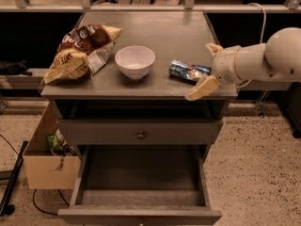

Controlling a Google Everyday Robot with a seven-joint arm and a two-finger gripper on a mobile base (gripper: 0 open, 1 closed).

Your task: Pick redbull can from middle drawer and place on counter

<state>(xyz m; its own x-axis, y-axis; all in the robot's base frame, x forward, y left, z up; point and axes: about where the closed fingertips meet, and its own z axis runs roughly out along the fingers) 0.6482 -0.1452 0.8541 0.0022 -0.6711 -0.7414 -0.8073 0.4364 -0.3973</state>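
On the grey worktop (155,32), right of a white bowl (135,61), the redbull can (187,71) is lying on its side, its right end being flanked by the gripper (208,68), held open. Below, the middle drawer (141,173) is standing pulled out above speckled floor (254,164).

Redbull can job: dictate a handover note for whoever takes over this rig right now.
Gripper: open at the counter's right front edge, fingers spread by the can's right end, apparently not clamping it.
Redbull can: lying on its side on the counter, right of the white bowl.
Middle drawer: pulled out, tray bare.
Done: can out of the drawer and on the counter.
Left: probably only backing the arm away.
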